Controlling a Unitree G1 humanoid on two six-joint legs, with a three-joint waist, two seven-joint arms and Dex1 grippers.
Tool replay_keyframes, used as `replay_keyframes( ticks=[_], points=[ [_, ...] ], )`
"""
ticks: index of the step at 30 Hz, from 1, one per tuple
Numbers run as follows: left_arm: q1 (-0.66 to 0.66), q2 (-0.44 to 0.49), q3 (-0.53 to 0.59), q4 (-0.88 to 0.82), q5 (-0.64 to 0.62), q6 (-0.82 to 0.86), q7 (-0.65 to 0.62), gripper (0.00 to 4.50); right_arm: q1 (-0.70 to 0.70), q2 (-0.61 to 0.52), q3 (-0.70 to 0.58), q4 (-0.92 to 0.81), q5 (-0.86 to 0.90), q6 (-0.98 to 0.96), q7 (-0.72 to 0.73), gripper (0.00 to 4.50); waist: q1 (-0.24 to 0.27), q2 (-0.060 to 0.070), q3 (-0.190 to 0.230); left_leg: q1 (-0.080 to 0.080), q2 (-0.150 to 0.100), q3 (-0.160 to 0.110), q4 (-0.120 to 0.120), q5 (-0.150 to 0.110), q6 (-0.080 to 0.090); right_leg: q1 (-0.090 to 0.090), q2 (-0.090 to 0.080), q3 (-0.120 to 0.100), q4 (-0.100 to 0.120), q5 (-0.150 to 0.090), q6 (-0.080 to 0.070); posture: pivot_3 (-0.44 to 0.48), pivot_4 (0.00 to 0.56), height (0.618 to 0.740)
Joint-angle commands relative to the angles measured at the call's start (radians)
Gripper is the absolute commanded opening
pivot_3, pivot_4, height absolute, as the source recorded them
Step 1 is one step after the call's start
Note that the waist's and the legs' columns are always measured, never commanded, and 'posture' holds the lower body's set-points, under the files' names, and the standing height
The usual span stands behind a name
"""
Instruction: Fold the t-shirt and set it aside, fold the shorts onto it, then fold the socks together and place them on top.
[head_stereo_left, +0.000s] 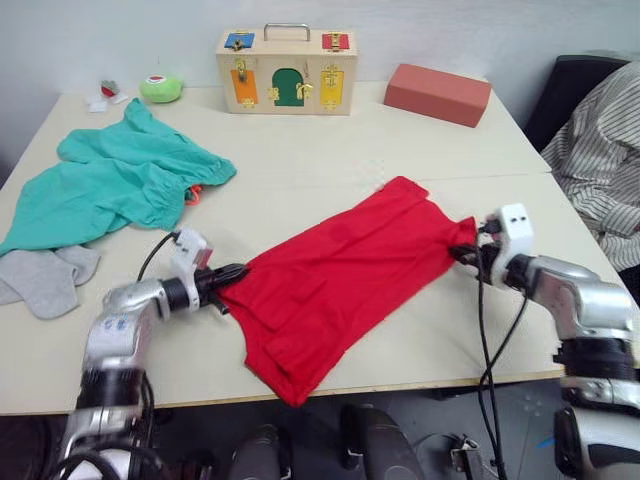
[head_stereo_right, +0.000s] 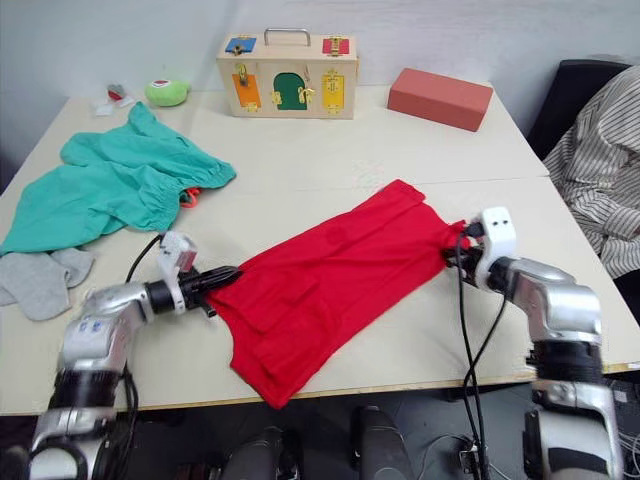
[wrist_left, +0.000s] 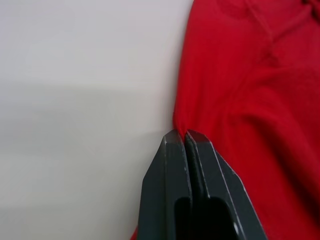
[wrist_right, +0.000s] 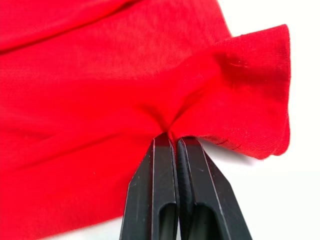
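From the head cameras, the t-shirt (head_stereo_left: 345, 275) lies spread slantwise across the near part of the bench (head_stereo_left: 330, 150), folded lengthwise. The left hand (head_stereo_left: 232, 274) pinches its left edge; the right hand (head_stereo_left: 466, 254) pinches the far right corner. The shorts (head_stereo_left: 115, 180) lie crumpled at the left, with the socks (head_stereo_left: 45, 277) just beside them nearer the edge.

Left wrist camera: black fingers (wrist_left: 172, 170) pressed together on the red hem.

Right wrist camera: fingers (wrist_right: 162, 175) clamped on bunched red cloth.
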Motion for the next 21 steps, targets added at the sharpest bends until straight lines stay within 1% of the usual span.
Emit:
replay_keyframes(
  ticks=[1,3,5,7,8,9,10,12,14,15,18,20,21],
  points=[
    [0.087,-0.028,0.081,-0.236,-0.092,0.108,0.109,0.04,-0.077,0.028,0.037,0.093,-0.05,-0.135,-0.013,0.0,0.004,0.0,0.0,0.0,0.0,0.0,0.0,0.0,0.0,0.0,0.0,0.0,0.0,0.0,0.0,0.0,0.15,0.74],
    [0.175,-0.023,0.102,-0.328,-0.113,0.107,0.121,0.04,-0.122,0.057,0.049,0.165,-0.066,-0.185,-0.018,0.0,0.005,0.0,0.0,0.0,0.0,0.0,0.0,0.0,0.0,0.0,0.0,0.0,0.0,0.0,0.0,0.0,0.15,0.74],
    [0.202,-0.017,0.121,-0.347,-0.125,0.087,0.134,0.04,-0.147,0.071,0.057,0.21,-0.077,-0.211,-0.019,0.0,0.008,0.0,0.0,0.0,0.0,0.0,0.0,0.0,0.0,0.0,0.0,0.0,0.0,0.0,0.0,0.0,0.15,0.74],
    [0.22,-0.016,0.142,-0.349,-0.151,0.089,0.142,0.04,-0.151,0.069,0.059,0.221,-0.076,-0.232,0.012,0.0,0.016,0.0,0.0,-0.001,-0.001,0.0,0.0,0.0,0.0,0.0,-0.001,0.0,0.0,0.0,0.0,0.0,0.15,0.74],
    [0.235,-0.008,0.141,-0.355,-0.168,0.092,0.127,0.04,-0.148,0.061,0.058,0.211,-0.065,-0.211,0.033,0.0,0.017,0.0,0.0,-0.001,-0.001,0.0,0.0,0.0,0.0,0.0,-0.001,0.0,0.0,0.0,0.0,0.0,0.15,0.74],
    [0.244,0.006,0.139,-0.354,-0.171,0.091,0.12,0.0,-0.139,0.049,0.059,0.191,-0.059,-0.202,0.058,0.43,0.017,0.0,0.0,-0.001,-0.001,0.0,0.0,0.0,0.0,0.0,-0.001,0.0,0.0,0.0,0.0,0.0,0.15,0.74],
    [0.247,0.027,0.129,-0.348,-0.173,0.091,0.105,0.21,-0.129,0.035,0.058,0.169,-0.055,-0.192,0.076,0.62,0.018,0.0,0.0,-0.001,-0.001,0.0,0.0,0.0,0.0,0.0,-0.001,0.0,-0.001,0.0,0.0,0.0,0.15,0.74],
    [0.236,0.075,0.113,-0.325,-0.183,0.095,0.071,0.67,-0.102,-0.001,0.057,0.106,-0.039,-0.149,0.123,1.27,0.023,0.0,0.0,-0.001,0.0,-0.001,0.0,0.0,0.0,0.0,-0.001,-0.001,-0.001,0.0,-0.001,0.0,0.15,0.74],
    [0.212,0.14,0.092,-0.298,-0.174,0.155,0.078,1.29,-0.067,-0.043,0.061,0.029,-0.01,-0.075,0.181,1.98,0.029,0.0,0.0,-0.001,0.0,-0.001,0.0,0.0,-0.001,0.0,-0.001,-0.001,-0.002,-0.001,-0.001,0.0,0.15,0.74],
    [0.189,0.18,0.086,-0.274,-0.197,0.173,0.033,1.58,-0.032,-0.08,0.061,-0.043,0.022,-0.011,0.222,2.28,0.029,0.0,0.0,-0.002,0.0,-0.002,0.0,-0.001,-0.001,0.0,-0.001,-0.002,-0.002,-0.001,-0.001,0.0,0.15,0.74],
    [0.105,0.31,0.044,-0.186,-0.246,0.227,-0.111,2.55,0.08,-0.188,0.049,-0.265,0.139,0.201,0.323,3.41,0.033,0.001,0.0,-0.002,0.0,-0.003,-0.001,-0.001,-0.001,0.0,-0.001,-0.003,-0.003,-0.001,-0.002,0.0,0.15,0.74],
    [0.025,0.376,-0.005,-0.11,-0.251,0.235,-0.193,3.16,0.144,-0.227,0.014,-0.398,0.232,0.345,0.334,4.11,0.032,0.001,0.0,-0.003,0.0,-0.005,-0.001,-0.002,-0.002,-0.001,-0.001,-0.004,-0.003,-0.001,-0.003,0.0,0.15,0.74],
    [-0.035,0.394,-0.042,-0.057,-0.241,0.234,-0.226,3.47,0.174,-0.229,-0.015,-0.466,0.289,0.431,0.326,4.47,0.032,0.001,0.0,-0.003,0.0,-0.005,-0.001,-0.002,-0.002,-0.001,-0.001,-0.006,-0.003,-0.002,-0.003,0.0,0.15,0.74]
  ],
)
